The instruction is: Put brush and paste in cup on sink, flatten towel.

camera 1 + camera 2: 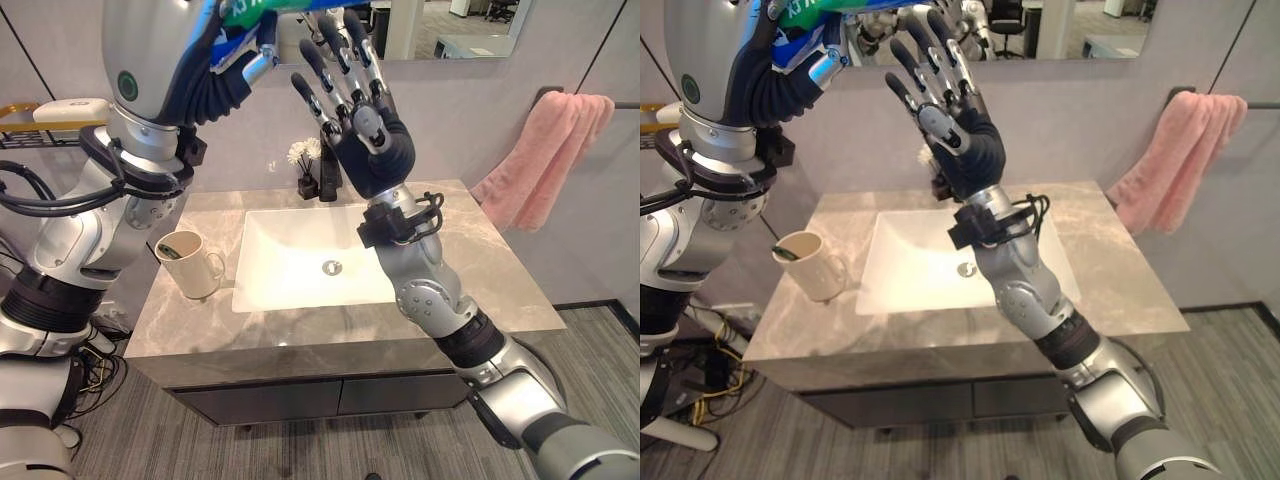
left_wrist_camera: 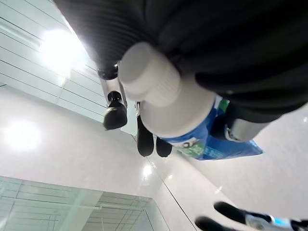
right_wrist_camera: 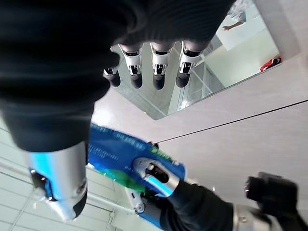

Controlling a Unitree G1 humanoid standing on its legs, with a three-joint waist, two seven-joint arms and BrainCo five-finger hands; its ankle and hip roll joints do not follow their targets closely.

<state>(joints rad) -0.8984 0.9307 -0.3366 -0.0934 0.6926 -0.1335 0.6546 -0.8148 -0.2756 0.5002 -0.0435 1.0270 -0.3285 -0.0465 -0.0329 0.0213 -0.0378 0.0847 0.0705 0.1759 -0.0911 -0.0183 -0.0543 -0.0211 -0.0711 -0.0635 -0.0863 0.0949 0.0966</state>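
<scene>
The left hand (image 1: 235,55) is raised high above the counter, fingers curled round a blue-and-green toothpaste tube (image 2: 192,130) with a white cap. The right hand (image 1: 355,110) is lifted just beside it over the sink (image 1: 300,260), fingers spread and straight, holding nothing. The cream mug (image 1: 190,262) left of the basin seems to hold a dark brush. A pink towel (image 1: 545,155) hangs bunched on the wall rail
</scene>
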